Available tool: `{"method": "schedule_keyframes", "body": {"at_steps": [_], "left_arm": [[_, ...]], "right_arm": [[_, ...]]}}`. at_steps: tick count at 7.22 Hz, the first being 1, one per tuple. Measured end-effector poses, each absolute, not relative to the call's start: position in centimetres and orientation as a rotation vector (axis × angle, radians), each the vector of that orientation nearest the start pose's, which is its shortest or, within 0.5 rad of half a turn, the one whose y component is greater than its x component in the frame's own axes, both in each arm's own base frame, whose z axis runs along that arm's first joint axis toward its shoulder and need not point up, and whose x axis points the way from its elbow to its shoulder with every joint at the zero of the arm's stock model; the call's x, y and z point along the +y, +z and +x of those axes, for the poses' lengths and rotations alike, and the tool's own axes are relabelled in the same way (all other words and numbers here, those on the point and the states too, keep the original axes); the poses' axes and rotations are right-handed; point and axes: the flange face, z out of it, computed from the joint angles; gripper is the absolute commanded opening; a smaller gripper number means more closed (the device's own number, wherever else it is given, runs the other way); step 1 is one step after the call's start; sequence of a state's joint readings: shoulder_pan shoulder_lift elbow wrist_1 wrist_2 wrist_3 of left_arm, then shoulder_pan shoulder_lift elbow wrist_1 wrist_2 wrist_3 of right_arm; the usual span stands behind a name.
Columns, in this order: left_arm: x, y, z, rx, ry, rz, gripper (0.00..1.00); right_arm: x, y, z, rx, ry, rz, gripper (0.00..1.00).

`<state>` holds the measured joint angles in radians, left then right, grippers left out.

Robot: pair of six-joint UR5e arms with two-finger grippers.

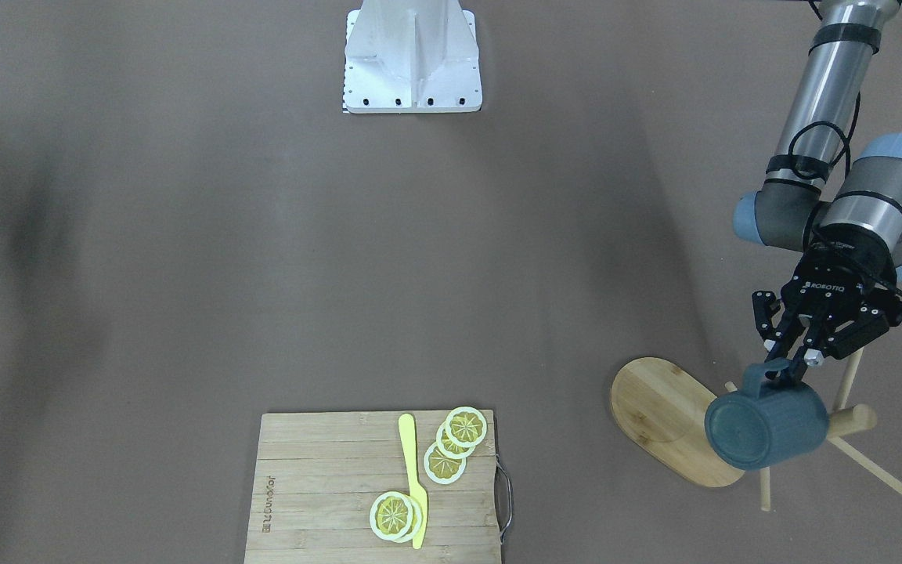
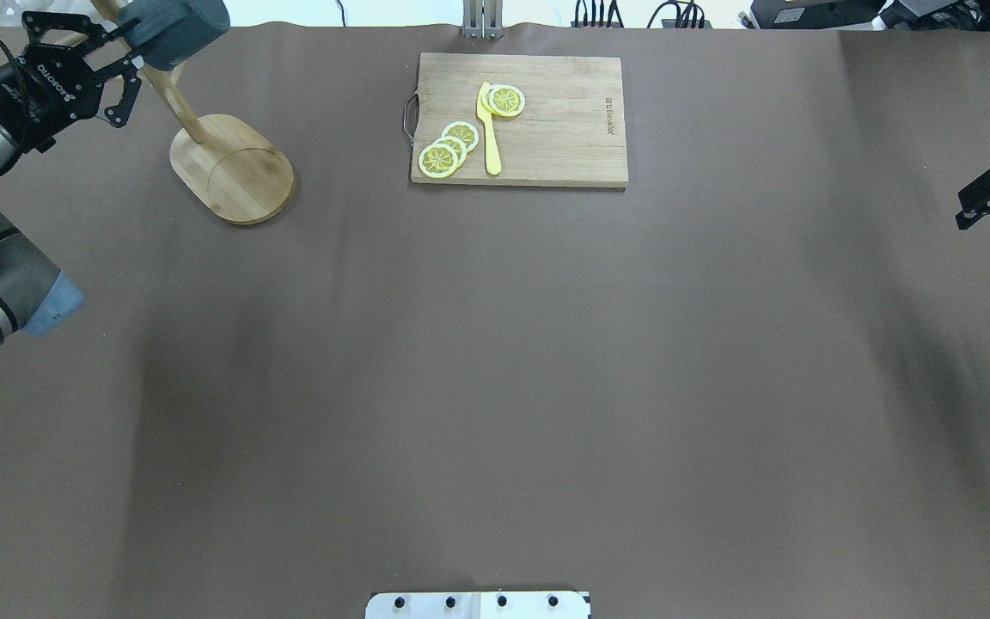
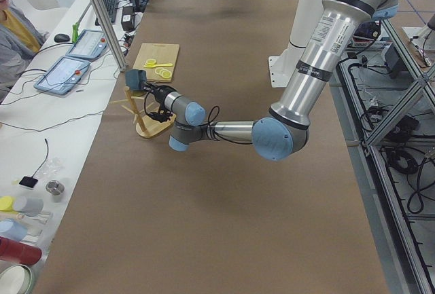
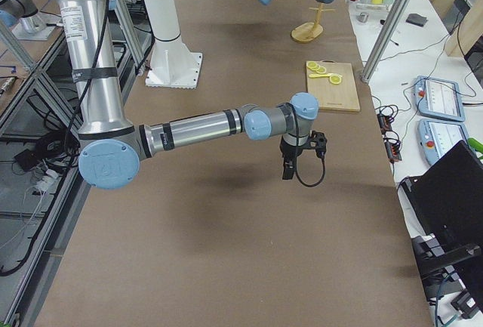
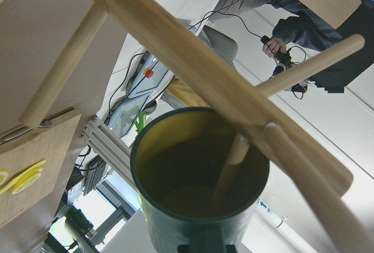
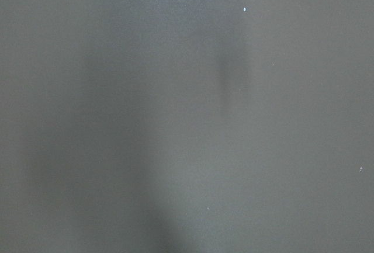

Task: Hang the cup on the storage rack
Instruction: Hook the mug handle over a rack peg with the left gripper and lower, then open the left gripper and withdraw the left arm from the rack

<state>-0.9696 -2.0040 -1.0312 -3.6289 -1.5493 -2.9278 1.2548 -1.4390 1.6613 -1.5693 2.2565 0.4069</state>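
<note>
Cup (image 1: 768, 429) in ROBOTIQ-marked left gripper (image 1: 791, 358), cutting board (image 1: 318, 470) stamp possibly a brand

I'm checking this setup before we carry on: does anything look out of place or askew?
Nothing is spilled or broken. One oddity: the cup, held sideways by its handle in the left pincer, has a peg of the rack poking into its open mouth, not through the handle loop.

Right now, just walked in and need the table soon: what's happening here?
The left gripper holds the cup by its handle, tipped sideways at the top of the storage rack, where one peg seems to reach into its mouth. The gripper hasn't let go. The right gripper hangs over the table, far from it.
</note>
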Motion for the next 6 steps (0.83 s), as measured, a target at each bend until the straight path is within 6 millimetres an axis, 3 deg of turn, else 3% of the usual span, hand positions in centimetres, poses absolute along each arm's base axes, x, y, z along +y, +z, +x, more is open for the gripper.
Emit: {"method": "schedule_keyframes", "body": {"at_steps": [1,3,5,6], "left_arm": [[-59.05,46.11,24.17,2.256,-1.437,-0.424,0.39],[-58.99,46.17,24.23,2.254,-1.436,-0.423,0.81],[-58.98,46.18,24.27,2.253,-1.437,-0.424,0.97],[-58.90,46.12,24.22,2.255,-1.435,-0.425,0.97]], "right_arm": [[-54.72,55.03,-10.50,-0.715,0.010,-0.040,1.00],[-54.76,54.98,-10.51,-0.715,0.011,-0.040,1.00],[-54.77,54.96,-10.52,-0.715,0.013,-0.041,1.00],[-54.77,54.96,-10.55,-0.715,0.014,-0.042,1.00]]}}
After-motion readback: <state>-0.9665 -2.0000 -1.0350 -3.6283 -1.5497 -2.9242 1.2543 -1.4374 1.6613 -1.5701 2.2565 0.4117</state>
